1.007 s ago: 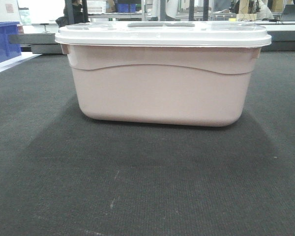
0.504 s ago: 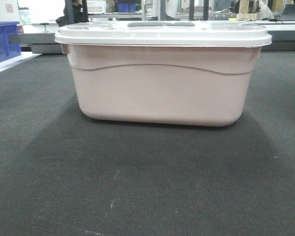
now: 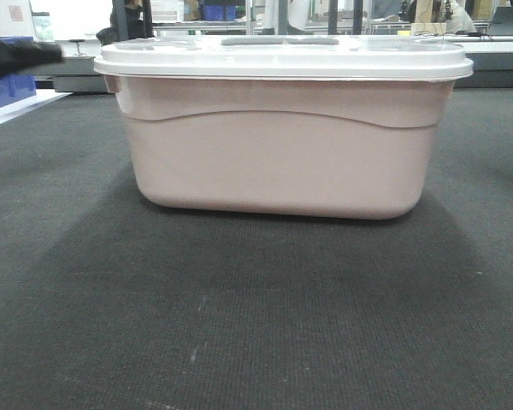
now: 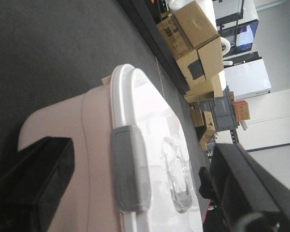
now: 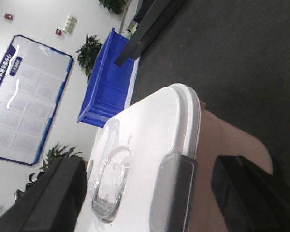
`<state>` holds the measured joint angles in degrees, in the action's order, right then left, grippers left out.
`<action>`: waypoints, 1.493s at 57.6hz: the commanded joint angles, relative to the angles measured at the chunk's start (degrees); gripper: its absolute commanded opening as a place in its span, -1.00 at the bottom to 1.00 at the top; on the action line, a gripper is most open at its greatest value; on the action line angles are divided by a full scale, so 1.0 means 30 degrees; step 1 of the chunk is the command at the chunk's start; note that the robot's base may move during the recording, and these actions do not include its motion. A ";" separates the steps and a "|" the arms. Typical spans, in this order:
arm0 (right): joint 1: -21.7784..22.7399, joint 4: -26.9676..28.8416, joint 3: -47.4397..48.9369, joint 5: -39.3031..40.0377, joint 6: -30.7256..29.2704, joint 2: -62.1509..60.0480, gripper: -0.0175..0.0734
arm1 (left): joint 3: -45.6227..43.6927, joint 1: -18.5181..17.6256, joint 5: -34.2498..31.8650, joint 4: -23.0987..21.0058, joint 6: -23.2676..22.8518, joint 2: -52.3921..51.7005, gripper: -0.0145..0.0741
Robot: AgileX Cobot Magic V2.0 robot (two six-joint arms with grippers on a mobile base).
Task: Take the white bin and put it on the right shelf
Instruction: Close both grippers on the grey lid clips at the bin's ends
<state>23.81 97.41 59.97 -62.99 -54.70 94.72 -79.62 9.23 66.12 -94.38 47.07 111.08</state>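
At the far left of the front view a dark blur, probably the left arm (image 3: pixel 19 55), sits level with the lid, in front of a blue crate (image 3: pixel 2 85). From its wrist camera, the left gripper (image 4: pixel 140 186) has its jaws spread wide. The bin's short end and a grey latch (image 4: pixel 129 169) lie in the gap between them, and nothing is pinched yet. If the jaws close on that latch or only on the lid rim, the clip could spring open and the lid come away from the tub.

In the middle, the white bin (image 3: pixel 278 154) rests flat on the dark matted surface (image 3: pixel 256 333), with its lid (image 3: pixel 282 58) seated. The walls are smooth and taper downward, so a squeeze below the rim is likely to slide. What the bin holds is hidden, so its weight is unknown.

On the right, the right gripper (image 5: pixel 150 195) is likewise wide open around the opposite end and its own latch (image 5: pixel 174 193), and it grips nothing. The main danger is uneven timing: if one side closes or lifts first, the bin would tilt, twist or skid. The right shelf cannot be made out in these views, so its clearance cannot be judged.
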 commanded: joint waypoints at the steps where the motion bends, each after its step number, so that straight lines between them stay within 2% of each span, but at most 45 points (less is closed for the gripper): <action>1: -0.0754 0.3294 0.0089 -0.0915 -0.1322 -0.0143 0.76 | -0.0735 -0.0743 0.0639 -0.2040 0.0576 -0.0582 0.39; 9: -0.2241 0.4173 0.0089 -0.0620 -0.1978 0.0844 0.76 | -0.0905 -0.1669 -0.0550 -0.2151 0.0621 -0.0399 0.39; 20: -0.3559 0.4177 0.0110 0.0045 -0.2302 0.1828 0.76 | -0.0905 -0.2556 -0.1830 -0.2626 0.0833 -0.0399 0.39; 32: -0.3713 0.4177 0.0126 0.0104 -0.2801 0.1903 0.76 | -0.0905 -0.3224 -0.2687 -0.2626 0.0833 -0.0399 0.39; 50: -0.3713 0.4177 0.0126 0.0118 -0.2795 0.1903 0.76 | -0.0905 -0.3722 -0.2571 -0.2181 0.0833 -0.0250 0.39; 56: -0.3713 0.4177 0.0126 0.0118 -0.2795 0.1903 0.58 | -0.0905 -0.3722 -0.2165 -0.2147 0.0833 -0.0250 0.37; 62: -0.3713 0.4177 0.0126 -0.0041 -0.2795 0.1903 0.19 | -0.0905 -0.3722 -0.1592 -0.2147 0.0833 -0.0250 0.21; 71: -0.3713 0.4177 0.0126 -0.0261 -0.2795 0.1903 -0.27 | -0.0905 -0.3787 -0.0931 -0.2113 0.0833 -0.0250 -0.23; 78: -0.3713 0.4177 0.0126 -0.0708 -0.2795 0.1903 -0.46 | -0.0905 -0.3787 -0.0471 -0.2106 0.0833 -0.0250 -0.58; 86: -0.3713 0.4177 0.0126 -0.1311 -0.2795 0.1903 -0.46 | -0.0905 -0.3787 0.0097 -0.2106 0.0833 -0.0250 -0.97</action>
<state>13.04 103.35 59.04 -61.01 -61.59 103.03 -80.33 -1.33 58.81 -97.30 48.01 114.04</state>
